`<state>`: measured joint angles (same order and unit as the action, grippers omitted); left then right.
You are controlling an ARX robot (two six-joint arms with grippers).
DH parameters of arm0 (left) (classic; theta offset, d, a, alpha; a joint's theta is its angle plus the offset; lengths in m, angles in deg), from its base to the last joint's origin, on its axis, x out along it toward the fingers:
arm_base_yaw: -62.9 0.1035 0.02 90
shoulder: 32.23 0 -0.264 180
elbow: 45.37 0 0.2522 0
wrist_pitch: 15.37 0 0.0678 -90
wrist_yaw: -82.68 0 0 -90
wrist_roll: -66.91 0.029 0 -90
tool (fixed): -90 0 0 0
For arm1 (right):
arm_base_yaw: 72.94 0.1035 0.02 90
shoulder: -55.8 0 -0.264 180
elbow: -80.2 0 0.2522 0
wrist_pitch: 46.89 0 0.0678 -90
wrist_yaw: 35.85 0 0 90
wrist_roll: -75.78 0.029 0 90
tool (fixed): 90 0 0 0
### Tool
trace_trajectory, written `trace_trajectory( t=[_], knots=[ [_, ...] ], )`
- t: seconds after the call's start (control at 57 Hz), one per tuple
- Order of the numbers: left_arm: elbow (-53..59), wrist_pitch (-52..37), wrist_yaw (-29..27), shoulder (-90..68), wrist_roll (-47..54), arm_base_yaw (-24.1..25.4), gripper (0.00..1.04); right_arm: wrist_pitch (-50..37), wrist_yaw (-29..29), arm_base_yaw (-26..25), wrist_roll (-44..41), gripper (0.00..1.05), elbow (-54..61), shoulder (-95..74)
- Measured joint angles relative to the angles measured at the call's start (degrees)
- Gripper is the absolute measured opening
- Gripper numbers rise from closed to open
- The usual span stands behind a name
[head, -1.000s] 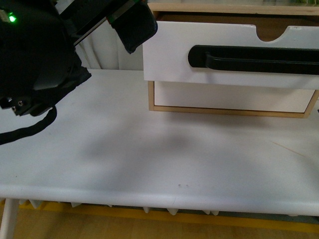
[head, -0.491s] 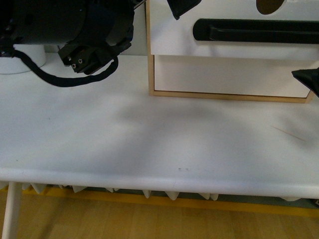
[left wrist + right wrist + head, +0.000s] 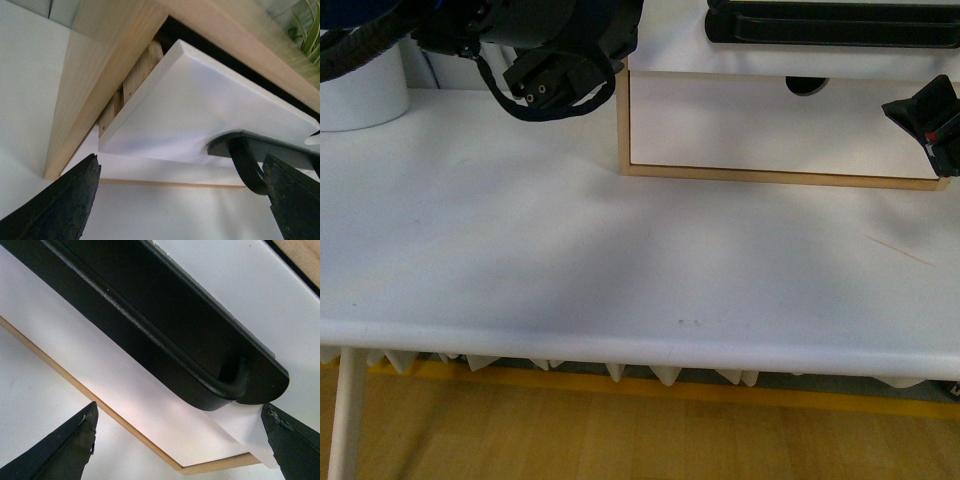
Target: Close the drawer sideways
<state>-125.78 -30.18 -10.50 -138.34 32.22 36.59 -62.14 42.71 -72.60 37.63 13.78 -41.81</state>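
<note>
The drawer [image 3: 665,45], white-fronted with a long black bar handle [image 3: 830,22], sits at the top of the light-wood cabinet [image 3: 623,120]. In the left wrist view the drawer front [image 3: 200,110] stands out from the cabinet side [image 3: 95,80], with a dark gap behind it. My left gripper [image 3: 185,210] is open and empty, just below the drawer's left corner and the handle end [image 3: 247,160]. My right gripper [image 3: 180,450] is open and empty under the handle's right end [image 3: 165,325]. One of its fingers [image 3: 925,112] shows at the front view's right edge.
A lower white drawer front [image 3: 760,125] without a handle sits flush in the cabinet. The cabinet stands on a white table [image 3: 620,260]. A white round container [image 3: 360,90] is at the far left. My left arm [image 3: 560,50] hangs by the cabinet's left side. A plant [image 3: 310,30] shows behind.
The front view has shifted, so the cabinet sits higher in the frame. My left arm has moved right to the cabinet's left corner. My right gripper has come into view at the right.
</note>
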Motion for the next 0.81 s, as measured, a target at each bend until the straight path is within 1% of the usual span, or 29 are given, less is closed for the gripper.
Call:
trace_trajectory(
  t=[0.246, 0.474, 0.667, 0.807],
  knots=[
    [-5.16, 1.31, 0.81, -3.96, -1.14, 1.07, 0.99, -1.01, 1.07, -0.37, 0.61, 0.96, -3.32, -3.78],
    [-8.66, 2.54, 2.29, -6.27, -2.27, 1.84, 0.99, -1.44, 1.6, -0.39, 1.44, 0.96, -4.09, -5.7],
    [-8.98, 2.82, 2.34, -6.4, -2.47, 1.84, 0.99, -1.31, 1.36, -0.37, 1.86, 0.96, -4.24, -5.7],
    [-6.95, 2.45, 2.14, -5.22, -2.6, 2.01, 0.99, -0.79, 0.79, -0.46, 2.56, 0.96, -3.82, -4.66]
  ],
)
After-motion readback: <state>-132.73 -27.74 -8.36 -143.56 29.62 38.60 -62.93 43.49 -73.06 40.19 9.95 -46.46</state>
